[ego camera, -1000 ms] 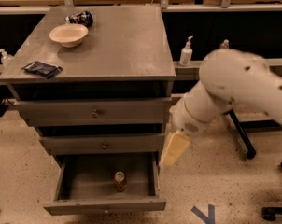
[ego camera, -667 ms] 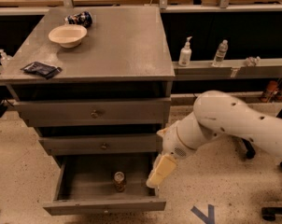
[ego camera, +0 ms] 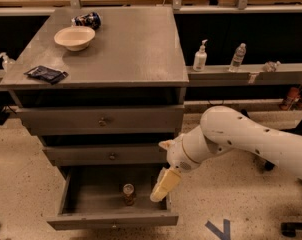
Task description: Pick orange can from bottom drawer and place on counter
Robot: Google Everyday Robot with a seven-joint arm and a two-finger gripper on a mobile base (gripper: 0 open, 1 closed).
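Note:
The orange can [ego camera: 128,194] stands upright on the floor of the bottom drawer [ego camera: 113,219], which is pulled open. My gripper [ego camera: 165,185] hangs at the end of the white arm [ego camera: 231,139], over the drawer's right side. It is to the right of the can and a little above it, apart from it. The counter [ego camera: 136,49] is the grey top of the cabinet, above the two shut upper drawers.
On the counter sit a cream bowl [ego camera: 74,37], a dark blue can [ego camera: 87,20] lying on its side and a dark packet [ego camera: 46,74]. A narrow shelf at the right holds a pump bottle [ego camera: 200,56] and a water bottle [ego camera: 237,57].
The arm has swung left and down, bringing the gripper from beside the cabinet to over the open drawer's right side, closer to the can. The can has not moved.

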